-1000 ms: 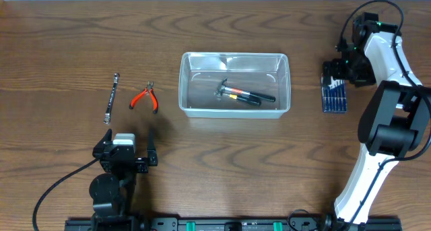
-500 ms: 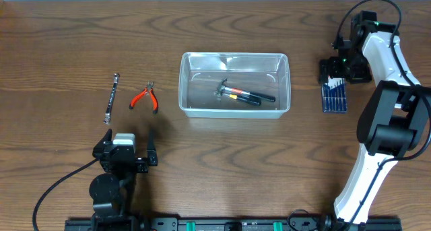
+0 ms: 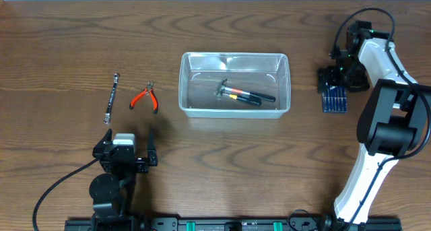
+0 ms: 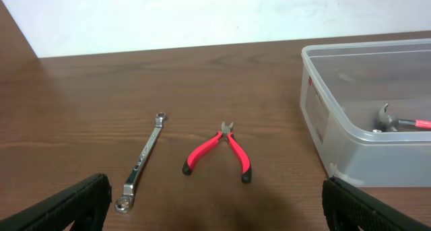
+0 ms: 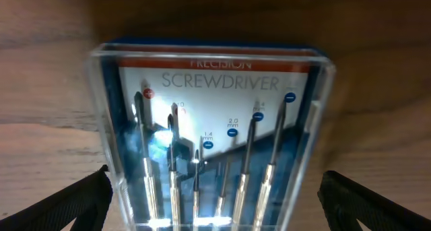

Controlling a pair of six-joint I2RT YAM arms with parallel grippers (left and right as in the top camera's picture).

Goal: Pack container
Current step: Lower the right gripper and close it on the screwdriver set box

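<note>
Everything sat on a dark wooden tabletop (image 3: 60, 49), and I took the clear container (image 3: 234, 112) near its middle as my marker. Well to the left of the container lay a slim metal wrench (image 3: 112, 97), running roughly front to back. Between the wrench and the container lay a pair of red-handled pliers (image 3: 145, 97), handles spread, not touching either. In front of those two tools, to the container's front left, the left end effector (image 3: 129, 145) hung with its fingers wide apart and nothing between them.

The container stood upright and open-topped. Inside it a small hammer (image 3: 232, 91) with a red-and-black handle lay on the floor, its head toward the left.

To the right of the container, clear of its wall, a flat blue screwdriver set case (image 3: 335, 100) lay on the wood. The right end effector (image 3: 335, 79) hovered at the case's far end, fingers spread fully, gripping nothing. From its wrist camera the case filled the view between the two fingertips; I could not tell whether they touched it.
</note>
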